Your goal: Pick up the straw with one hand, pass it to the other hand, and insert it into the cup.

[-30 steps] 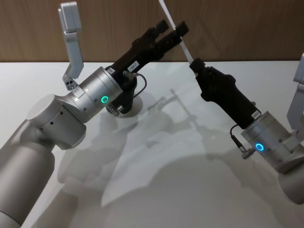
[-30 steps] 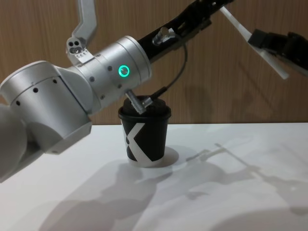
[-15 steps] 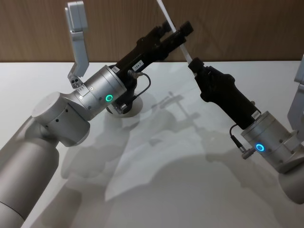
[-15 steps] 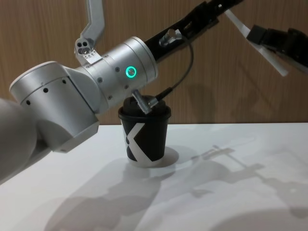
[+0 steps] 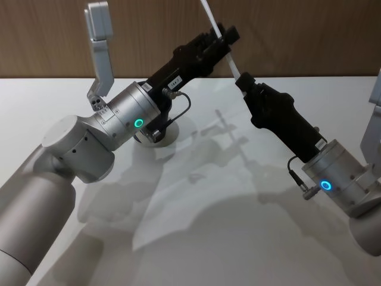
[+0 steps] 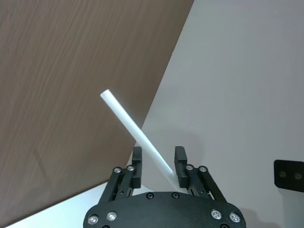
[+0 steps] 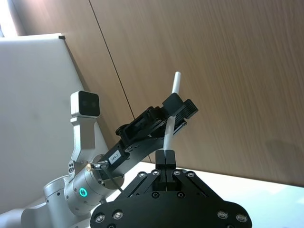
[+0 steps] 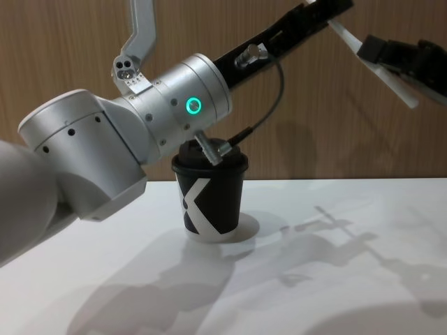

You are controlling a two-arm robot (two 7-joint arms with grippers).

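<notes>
The white straw slants in the air above the table's far side. My right gripper is shut on its lower part, with a short end sticking out below the fingers. My left gripper is open and reaches up from the left, one finger on each side of the straw just above the right gripper. In the left wrist view the straw runs between the spread fingers, nearer one of them. The black cup with its white X mark and lid stands on the table under my left forearm.
The white table runs back to a wood-panelled wall. A dark cable loops from my left wrist right above the cup's lid. My left arm's large silver links cover the table's left side.
My left arm has moved a little to the right, bringing its fingers more squarely around the straw. The right gripper and the straw have stayed still.
</notes>
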